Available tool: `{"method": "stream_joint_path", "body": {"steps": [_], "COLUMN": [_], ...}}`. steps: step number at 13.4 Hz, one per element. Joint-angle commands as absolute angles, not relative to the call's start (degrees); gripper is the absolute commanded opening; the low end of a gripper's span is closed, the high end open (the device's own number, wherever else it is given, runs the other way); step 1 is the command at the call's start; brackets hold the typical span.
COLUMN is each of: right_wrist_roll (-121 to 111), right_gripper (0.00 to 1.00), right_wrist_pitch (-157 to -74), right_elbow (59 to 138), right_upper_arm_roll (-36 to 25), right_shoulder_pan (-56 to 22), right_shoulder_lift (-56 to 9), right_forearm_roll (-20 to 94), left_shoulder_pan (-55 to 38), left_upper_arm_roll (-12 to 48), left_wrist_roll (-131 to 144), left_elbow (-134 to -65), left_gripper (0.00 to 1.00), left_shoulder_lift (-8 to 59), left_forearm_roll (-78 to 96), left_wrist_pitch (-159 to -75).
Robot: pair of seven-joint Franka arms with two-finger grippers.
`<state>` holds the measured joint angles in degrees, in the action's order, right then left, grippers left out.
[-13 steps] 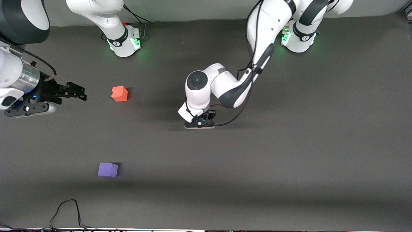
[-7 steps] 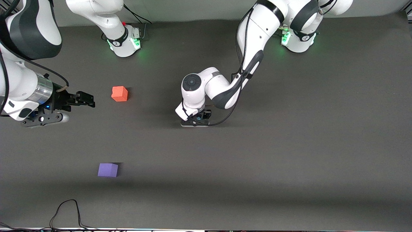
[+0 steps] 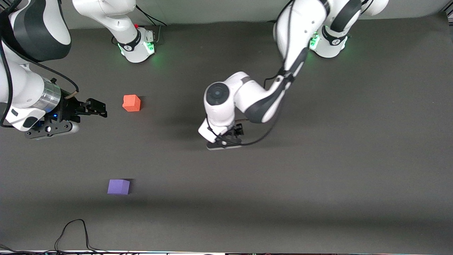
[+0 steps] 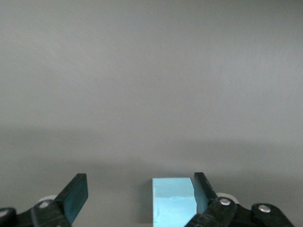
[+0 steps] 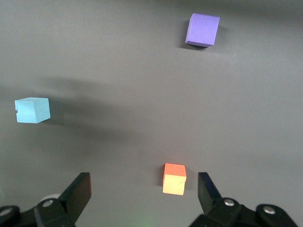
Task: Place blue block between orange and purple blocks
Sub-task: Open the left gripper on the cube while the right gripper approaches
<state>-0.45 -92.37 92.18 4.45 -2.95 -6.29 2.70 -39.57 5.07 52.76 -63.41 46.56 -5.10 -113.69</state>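
Note:
The blue block [image 4: 173, 201] stands on the dark mat well below the open fingers of my left gripper [image 4: 138, 189]. In the front view my left gripper [image 3: 231, 136] is well above the table's middle and its wrist hides the block. The right wrist view also shows the blue block [image 5: 32, 109]. The orange block [image 3: 131, 103] lies toward the right arm's end. The purple block [image 3: 119, 186] lies nearer the front camera than it. My right gripper [image 3: 101, 108] is open and empty beside the orange block [image 5: 174, 178]. The purple block [image 5: 202, 30] also shows there.
A black cable [image 3: 74, 230] loops at the table's front edge, nearer the camera than the purple block. The right arm's base [image 3: 136, 46] and the left arm's base [image 3: 329, 42] stand along the back edge. The dark mat [image 3: 318, 159] covers the table.
My right gripper has moved toward the orange block. My left wrist shifted slightly over the blue block, first toward the right arm's end, then back and a little nearer the camera. The blocks have not moved.

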Motion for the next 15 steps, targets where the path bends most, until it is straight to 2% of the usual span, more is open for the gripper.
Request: {"method": "stream_joint_path", "body": {"steps": [1, 3, 5, 7, 11, 15], "right_wrist_roll": [1.0, 4.0, 6.1, 12.4, 18.2, 26.8], "right_gripper": [1.00, 1.00, 1.00, 1.00, 1.00, 1.00], "right_wrist_pitch": [-92.3, -92.4, -92.4, -92.8, -95.4, -96.3], "right_elbow": [89.1, 86.0, 80.0, 76.1, 70.4, 72.4], "right_upper_arm_roll": [4.4, 4.4, 4.5, 4.4, 4.3, 4.3], "right_shoulder_pan": [-4.9, -8.7, -11.8, -15.0, -23.2, -28.9], "right_shoulder_lift": [-8.2, -10.6, -16.1, -20.4, -28.0, -30.1], "right_forearm_roll": [2.8, 2.9, 10.0, 11.9, 11.2, 5.6], "left_shoulder_pan": [-33.2, -25.7, -18.1, -10.1, 1.1, 5.4], "left_upper_arm_roll": [5.3, 5.4, 5.3, 5.2, 4.8, 4.7], "left_wrist_roll": [45.1, 37.8, 30.3, 21.0, 8.6, -0.9], "left_elbow": [-65.6, -71.9, -78.7, -82.9, -83.1, -83.2], "left_gripper": [1.00, 1.00, 1.00, 1.00, 1.00, 1.00], "left_shoulder_lift": [38.6, 30.9, 24.1, 19.4, 15.7, 12.7], "left_forearm_roll": [0.5, 2.0, 2.6, 2.6, 1.8, -0.3], "left_wrist_pitch": [-105.4, -100.8, -98.0, -96.0, -93.8, -92.0]}}
